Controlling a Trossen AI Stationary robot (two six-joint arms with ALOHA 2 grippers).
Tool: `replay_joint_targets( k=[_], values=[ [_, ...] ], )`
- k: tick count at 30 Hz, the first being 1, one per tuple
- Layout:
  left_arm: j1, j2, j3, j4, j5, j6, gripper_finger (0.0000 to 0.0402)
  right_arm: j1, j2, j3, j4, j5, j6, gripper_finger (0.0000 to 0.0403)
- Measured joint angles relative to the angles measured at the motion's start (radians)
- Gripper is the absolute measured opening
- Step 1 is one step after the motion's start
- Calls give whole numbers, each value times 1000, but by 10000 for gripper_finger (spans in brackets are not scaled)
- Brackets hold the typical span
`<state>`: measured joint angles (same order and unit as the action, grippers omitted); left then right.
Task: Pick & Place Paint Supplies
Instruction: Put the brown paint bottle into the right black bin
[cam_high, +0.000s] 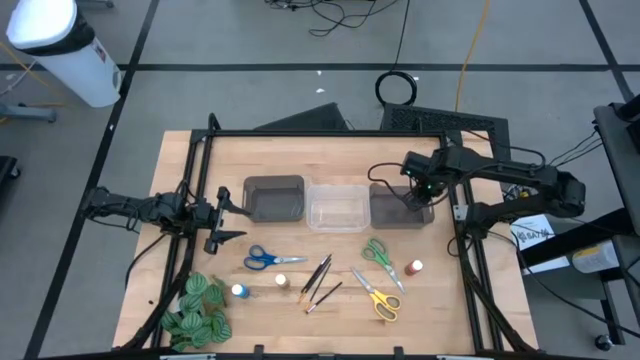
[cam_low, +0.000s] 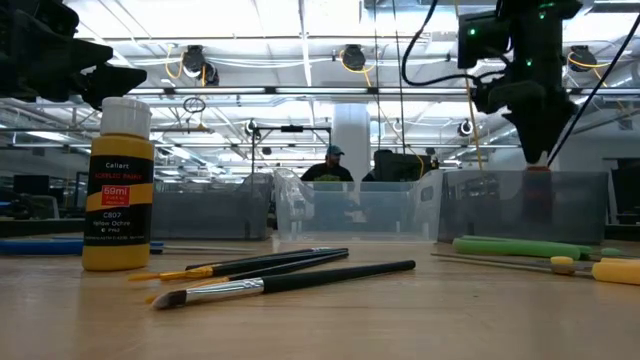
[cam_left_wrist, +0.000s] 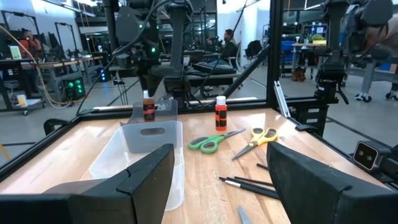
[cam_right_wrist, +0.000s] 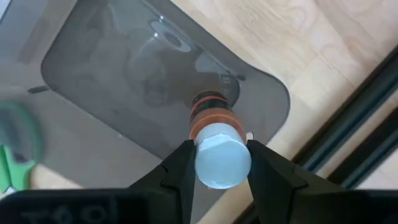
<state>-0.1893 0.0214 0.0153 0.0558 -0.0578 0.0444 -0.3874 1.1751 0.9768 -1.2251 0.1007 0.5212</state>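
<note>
While parked at the left edge of the tabletop (cam_high: 300, 325), fingers spread wide and gripping nothing: left hand (cam_high: 232, 218), well apart from any drop.

Across the bare wood, yet to be collected: blue scissors (cam_high: 262, 259), two small bottles (cam_high: 282, 282), paintbrushes (cam_high: 318, 280), yellow scissors (cam_high: 378, 297), green scissors (cam_high: 380, 255), a red bottle (cam_high: 416, 267).

At far right: right hand (cam_right_wrist: 219, 165) clamped on a paint bottle (cam_right_wrist: 214, 134) at its white cap, poised over the right grey bin (cam_high: 385, 215), near one corner.

Likely trouble from here:
- Releasing from this height and bouncing or toppling the bottle against the bin wall.
- Opening too close to the corner and spilling it over the rim onto the wood.
- Pinching a smooth, rounded cap, prone to slipping early or swinging the bottle askew.
</note>
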Motion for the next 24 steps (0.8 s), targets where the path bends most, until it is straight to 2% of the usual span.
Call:
replay_joint_targets(
  k=[15,24],
  values=[
    [0,0,0,0,0,0,269,-39,0,-54,57,1,-14,111],
    [0,0,0,0,0,0,269,-39,0,-54,73,1,-14,153]
  ],
)
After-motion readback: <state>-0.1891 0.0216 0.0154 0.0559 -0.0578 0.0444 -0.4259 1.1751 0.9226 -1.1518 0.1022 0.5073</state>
